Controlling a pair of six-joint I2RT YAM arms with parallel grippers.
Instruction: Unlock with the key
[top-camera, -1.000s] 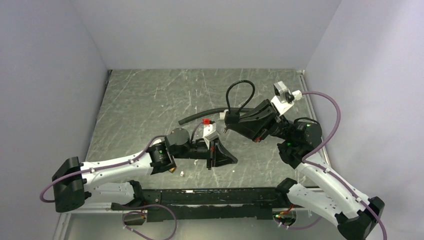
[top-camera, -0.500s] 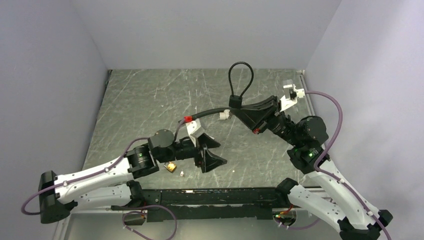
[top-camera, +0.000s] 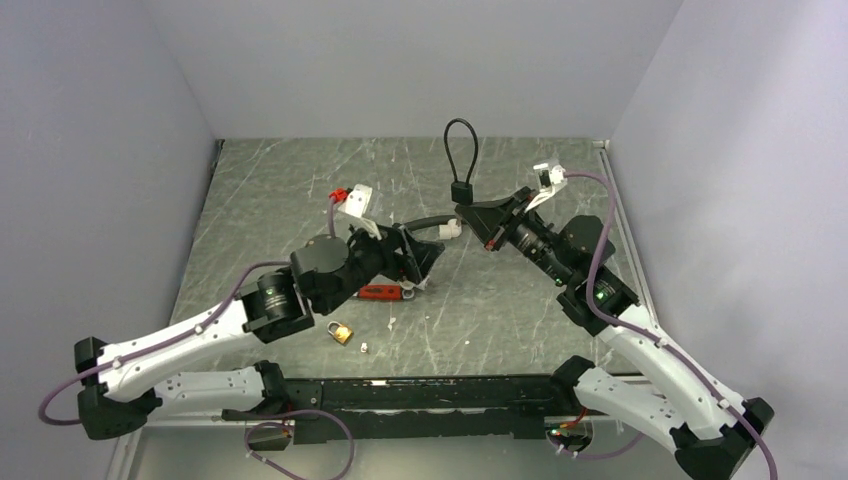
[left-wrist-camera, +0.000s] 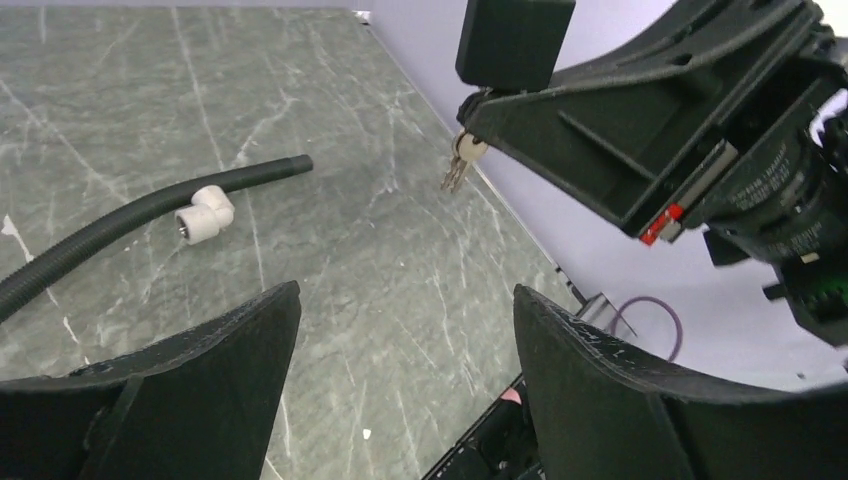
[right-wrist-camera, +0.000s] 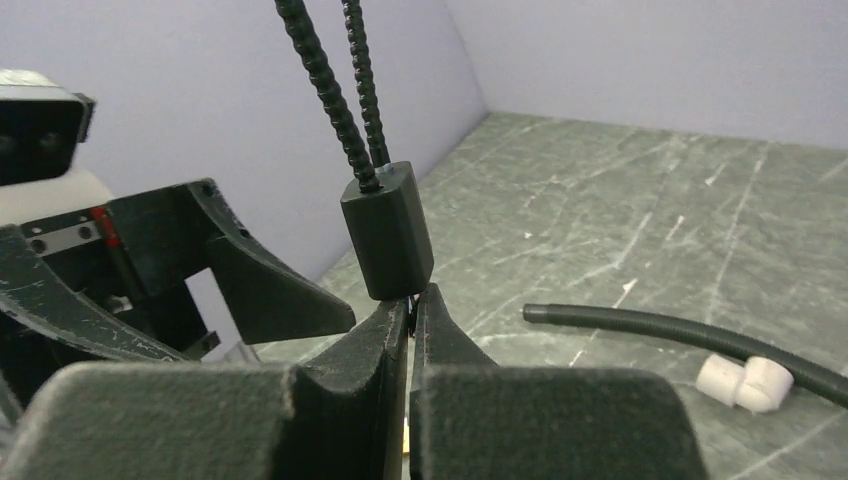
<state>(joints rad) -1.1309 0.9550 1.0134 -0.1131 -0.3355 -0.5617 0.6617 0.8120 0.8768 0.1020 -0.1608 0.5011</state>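
You see a black hose (left-wrist-camera: 100, 225) with a white elbow (left-wrist-camera: 203, 215), a red-handled wrench (top-camera: 378, 292) and a white scrap (top-camera: 365, 347) on the bench (top-camera: 280, 190).

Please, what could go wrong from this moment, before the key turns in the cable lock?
1. The right fingers pinch only the head of the key, at their very tip, with a black cable loop rising just above; the key may twist or slip out.
2. The brass padlock lies loose on the table, and the open left fingers hold nothing; pushing the key in may just slide the padlock away.
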